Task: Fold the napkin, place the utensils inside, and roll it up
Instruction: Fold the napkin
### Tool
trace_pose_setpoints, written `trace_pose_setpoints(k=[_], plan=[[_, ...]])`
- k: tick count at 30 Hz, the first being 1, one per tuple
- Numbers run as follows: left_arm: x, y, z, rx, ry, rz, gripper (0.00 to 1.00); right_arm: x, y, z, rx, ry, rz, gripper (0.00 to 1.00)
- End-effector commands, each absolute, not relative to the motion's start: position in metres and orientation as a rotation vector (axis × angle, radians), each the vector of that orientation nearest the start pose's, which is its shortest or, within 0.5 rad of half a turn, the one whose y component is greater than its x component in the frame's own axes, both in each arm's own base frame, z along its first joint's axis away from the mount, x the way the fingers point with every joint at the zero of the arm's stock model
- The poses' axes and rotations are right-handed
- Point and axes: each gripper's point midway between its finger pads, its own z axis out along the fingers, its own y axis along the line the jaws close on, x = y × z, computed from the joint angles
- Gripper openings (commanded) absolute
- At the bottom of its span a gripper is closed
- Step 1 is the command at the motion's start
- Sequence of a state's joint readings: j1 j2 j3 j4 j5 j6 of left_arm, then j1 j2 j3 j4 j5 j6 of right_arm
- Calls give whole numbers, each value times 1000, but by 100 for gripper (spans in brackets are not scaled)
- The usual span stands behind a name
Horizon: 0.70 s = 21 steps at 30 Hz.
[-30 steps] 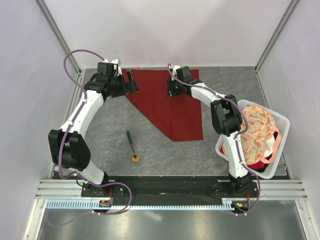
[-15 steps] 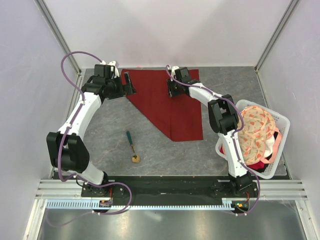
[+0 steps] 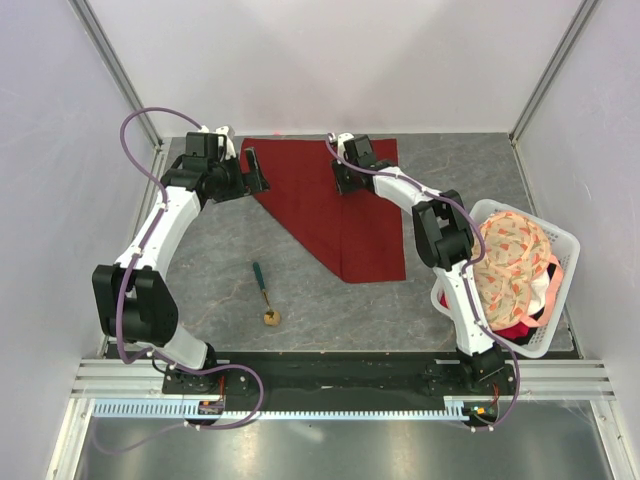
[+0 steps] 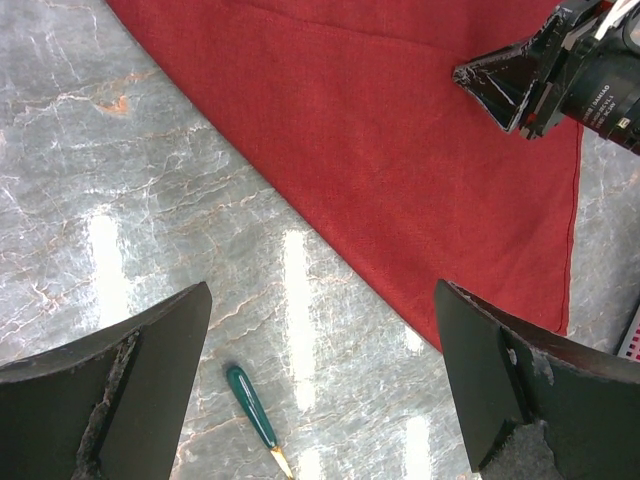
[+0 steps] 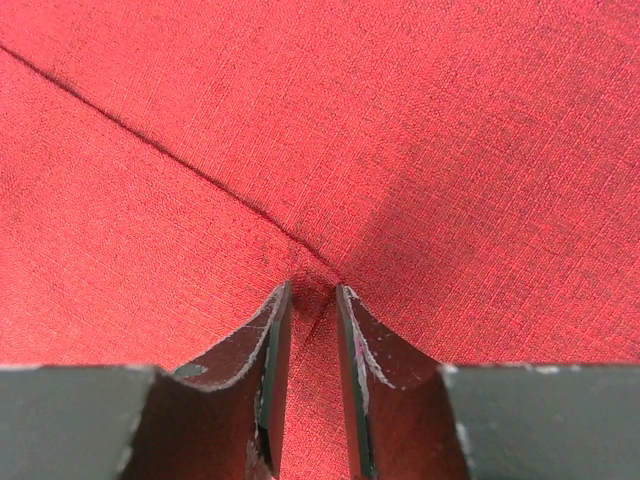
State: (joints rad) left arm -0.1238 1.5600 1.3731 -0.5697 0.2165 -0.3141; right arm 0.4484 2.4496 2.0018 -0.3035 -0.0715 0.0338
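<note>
A: Any writing or labels?

B: Only some small white lettering on the dark housing of the right arm's wrist, seen from the left wrist camera. It is too small to read.

A: Then count, from the left.

B: Two arms and one spoon, one napkin, one basket. From the middle of the table (image 3: 220, 240), the left gripper (image 3: 248, 172) is at 10 o'clock, just off the napkin's far left corner. Its jaws are spread as wide as they go and hold nothing; through its own camera the left gripper (image 4: 320, 290) shows bare marble and the spoon's green handle between them.

A: And the spoon?

B: The spoon (image 3: 264, 290) lies at 8 o'clock on bare table, apart from the cloth, with its green handle towards 12 and its gold bowl towards 6. The left wrist view catches only the green handle of the spoon (image 4: 250, 405).

A: The napkin?

B: The napkin (image 3: 340, 210) lies flat at about 12 o'clock, dark red, with one long slanted edge (image 4: 400, 150). The right gripper (image 3: 343, 183) is down on its far part.

A: Is it gripping?

B: The right gripper (image 5: 312, 292) is nearly closed, tips pressed into the napkin (image 5: 400, 120) with a small pucker pinched in the slim gap. A layer's edge runs slantwise to that spot.

A: On the right?

B: The white basket (image 3: 562, 240) sits at 4 o'clock, with one floral cloth (image 3: 510, 260) in it.
</note>
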Motion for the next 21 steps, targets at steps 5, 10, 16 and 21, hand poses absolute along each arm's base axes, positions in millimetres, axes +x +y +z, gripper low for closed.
trace_pose_setpoints(k=[5,10,16,21], plan=[[408,-100,212,-58,2289,-487,100,559,292,30,-533,2261,191,25],[407,-99,213,-61,2287,-493,100,555,299,34,-542,2249,184,17],[406,-99,218,-62,2274,-506,100,537,305,23,-587,2278,162,8],[404,-100,221,-61,2268,-531,100,517,308,18,-568,2322,193,5]])
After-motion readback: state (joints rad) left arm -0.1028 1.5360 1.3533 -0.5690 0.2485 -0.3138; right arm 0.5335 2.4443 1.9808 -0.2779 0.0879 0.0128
